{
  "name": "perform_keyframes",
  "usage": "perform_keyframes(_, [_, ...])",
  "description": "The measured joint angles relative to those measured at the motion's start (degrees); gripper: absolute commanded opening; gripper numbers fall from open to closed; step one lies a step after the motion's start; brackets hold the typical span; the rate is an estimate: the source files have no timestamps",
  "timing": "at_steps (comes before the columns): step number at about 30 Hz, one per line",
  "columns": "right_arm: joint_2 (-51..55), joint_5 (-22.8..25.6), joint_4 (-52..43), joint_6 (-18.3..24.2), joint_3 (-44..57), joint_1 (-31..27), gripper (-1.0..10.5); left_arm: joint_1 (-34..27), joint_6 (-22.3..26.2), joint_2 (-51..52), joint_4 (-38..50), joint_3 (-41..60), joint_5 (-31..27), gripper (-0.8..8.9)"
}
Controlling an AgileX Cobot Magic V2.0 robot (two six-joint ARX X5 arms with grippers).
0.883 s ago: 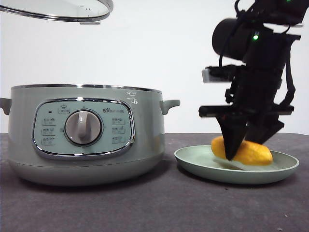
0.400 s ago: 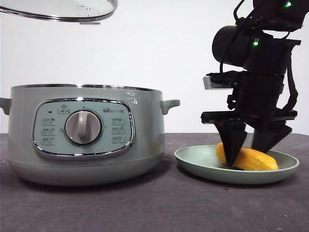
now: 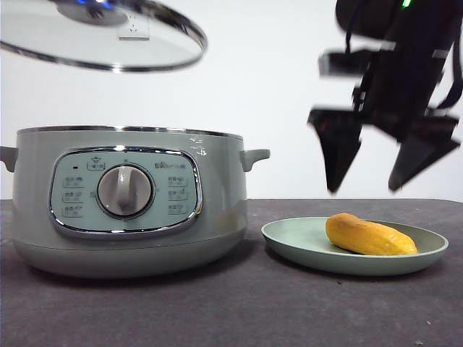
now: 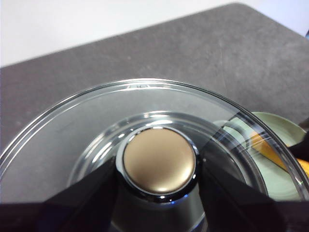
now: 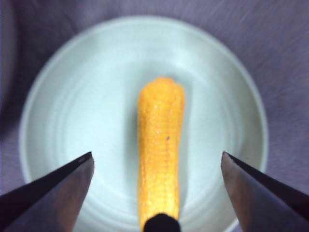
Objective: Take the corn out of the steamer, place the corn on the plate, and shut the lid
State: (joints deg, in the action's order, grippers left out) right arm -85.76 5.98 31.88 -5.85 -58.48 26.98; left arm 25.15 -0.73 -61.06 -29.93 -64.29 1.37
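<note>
Corn (image 3: 370,236) is lying on the plate (image 3: 289,238), right end effector (image 3: 372,184) is wide open and empty above it, so what's left is the left end effector (image 4: 157,181) (clamped on the knob) lowering the lid (image 3: 101,40) onto the open steamer (image 3: 123,202).

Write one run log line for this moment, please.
corn: lying on plate | right end effector: open, above corn | left end effector: holding lid above steamer | steamer: uncovered

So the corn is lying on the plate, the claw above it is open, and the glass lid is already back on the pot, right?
Not quite. The lid is not on the steamer; the front view shows the left gripper holding it above. The corn does lie on the plate, right gripper open above.
</note>
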Motion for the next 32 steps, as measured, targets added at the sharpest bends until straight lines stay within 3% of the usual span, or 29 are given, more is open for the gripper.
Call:
perform_keyframes(15, [21.9, 0.0, 1.7, -0.3, 0.0, 0.0, 4.4, 1.7, -0.8, -13.7, 2.7, 0.0, 1.9, -0.09])
perform_keyframes(32, [26.3, 0.2, 4.4, -0.4, 0.0, 0.0, 4.4, 2.0, -0.8, -17.9, 4.4, -0.2, 1.4, -0.08])
